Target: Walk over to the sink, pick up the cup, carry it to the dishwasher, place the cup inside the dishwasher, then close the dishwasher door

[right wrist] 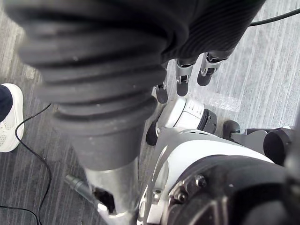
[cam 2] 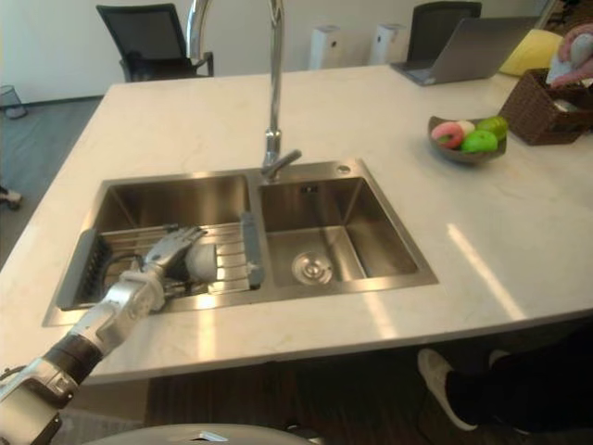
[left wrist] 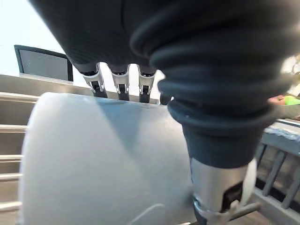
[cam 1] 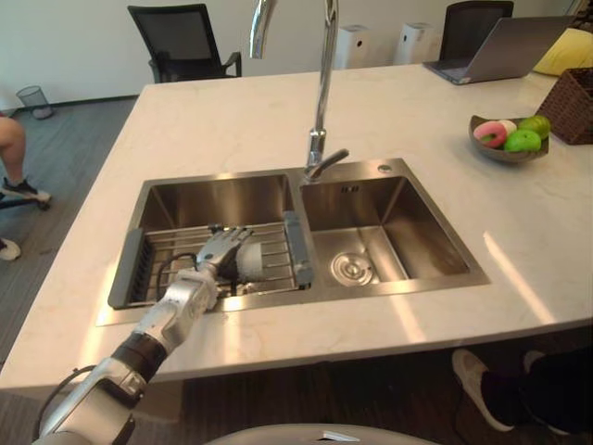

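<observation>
Pale cup (left wrist: 103, 164) lying on its side on the dish rack (cam 1: 273, 243) in the left basin of the sink (cam 1: 389, 169), at 7 o'clock from the faucet (cam 1: 321, 102). My left robot hand (cam 1: 220, 248) is still open around it, fingers over the top, thumb near its side. I judge this the pick-up step. Next I must close my fingers round the cup, then lift it clear of the basin wall. My right robot hand (right wrist: 182, 70) hangs slack, fingers apart.

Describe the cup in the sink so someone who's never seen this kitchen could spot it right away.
Find the double steel sink in the pale counter; its left basin holds a wire rack. The cup lies on its side there under the robot's left hand, the only pale rounded thing among metal bars.
</observation>
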{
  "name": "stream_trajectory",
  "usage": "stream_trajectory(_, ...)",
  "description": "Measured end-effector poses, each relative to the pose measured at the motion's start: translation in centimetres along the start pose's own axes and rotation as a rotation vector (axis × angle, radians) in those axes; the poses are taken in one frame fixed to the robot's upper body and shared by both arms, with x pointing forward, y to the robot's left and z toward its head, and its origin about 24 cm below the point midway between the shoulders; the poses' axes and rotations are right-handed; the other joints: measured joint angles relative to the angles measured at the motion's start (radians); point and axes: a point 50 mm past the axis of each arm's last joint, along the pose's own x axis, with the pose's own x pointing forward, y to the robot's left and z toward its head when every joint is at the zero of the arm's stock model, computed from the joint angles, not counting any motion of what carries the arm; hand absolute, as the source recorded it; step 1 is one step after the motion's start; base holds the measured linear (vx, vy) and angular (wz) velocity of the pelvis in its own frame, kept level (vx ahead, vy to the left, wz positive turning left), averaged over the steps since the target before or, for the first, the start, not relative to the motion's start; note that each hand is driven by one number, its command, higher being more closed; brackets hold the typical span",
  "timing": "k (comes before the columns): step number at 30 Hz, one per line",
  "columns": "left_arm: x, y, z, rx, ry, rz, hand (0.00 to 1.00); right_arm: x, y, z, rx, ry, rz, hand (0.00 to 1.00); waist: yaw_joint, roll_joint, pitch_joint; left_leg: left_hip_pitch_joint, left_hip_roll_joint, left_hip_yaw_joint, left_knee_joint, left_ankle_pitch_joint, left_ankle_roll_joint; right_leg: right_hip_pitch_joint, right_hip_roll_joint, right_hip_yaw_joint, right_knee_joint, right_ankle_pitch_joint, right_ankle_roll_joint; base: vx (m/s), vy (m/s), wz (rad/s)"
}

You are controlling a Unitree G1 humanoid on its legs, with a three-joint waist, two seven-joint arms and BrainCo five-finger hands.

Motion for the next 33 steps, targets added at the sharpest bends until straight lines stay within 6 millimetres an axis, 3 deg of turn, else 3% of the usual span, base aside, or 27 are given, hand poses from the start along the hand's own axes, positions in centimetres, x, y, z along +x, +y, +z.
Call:
stream_trajectory(10, 0.5, -0.5, -0.9, 0.063, 0.045, -0.056, 0.0, 0.0, 0.0, 0.0, -0.008, 0.0, -0.002, 0.0, -0.004, -0.004, 0.001, 0.004, 0.003, 0.006, 0.0, 0.0, 0.0, 0.001, 0.001, 0.006, 0.0, 0.0, 0.0, 0.0, 0.0, 0.0)
stream_trajectory(11, 0.5, -0.7, -0.9, 0.074, 0.047, -0.068, 1.0, 0.0, 0.0, 0.0, -0.008, 0.0, -0.002, 0.0, -0.005, -0.004, 0.002, 0.009, 0.004, 0.007, 0.0, -0.001, 0.0, 0.006, 0.001, 0.008, 0.0, 0.0, 0.0, 0.0, 0.0, -0.05)
stream_trajectory(19, 0.6, -1.3, -0.8, 0.133, 0.032, -0.165, 1.0, 0.0, 0.2, 0.2, -0.01, -0.003, 0.001, 0.0, -0.021, -0.005, 0.002, 0.018, 0.003, 0.012, 0.0, -0.008, -0.006, 0.011, 0.001, 0.015, 0.0, -0.005, 0.006, 0.0, 0.002, -0.02)
stream_trajectory(26, 1.3, -0.5, 1.4, 0.212, -0.124, -0.27, 1.0, 0.0, 0.2, 0.2, -0.012, -0.009, -0.001, 0.0, -0.026, -0.002, 0.002, 0.018, -0.004, 0.01, -0.001, -0.011, -0.005, 0.011, -0.001, 0.015, 0.0, -0.004, 0.005, 0.0, 0.0, 0.0)
stream_trajectory(28, 1.3, -0.5, 2.4, 0.227, -0.174, -0.293, 1.0, 0.0, 0.2, 0.2, -0.014, -0.014, -0.001, 0.0, -0.027, 0.001, 0.003, 0.018, -0.006, 0.009, -0.001, -0.011, -0.004, 0.011, -0.003, 0.014, 0.0, -0.005, 0.005, 0.0, 0.0, 0.0)
stream_trajectory(33, 1.2, 0.0, 2.2, 0.182, -0.165, -0.293, 1.0, 0.0, 0.4, 0.8, -0.027, -0.034, 0.004, 0.0, -0.041, 0.021, 0.008, 0.017, -0.011, -0.001, -0.001, -0.013, -0.001, 0.011, -0.007, 0.01, 0.0, -0.006, 0.008, 0.0, 0.0, 0.01)
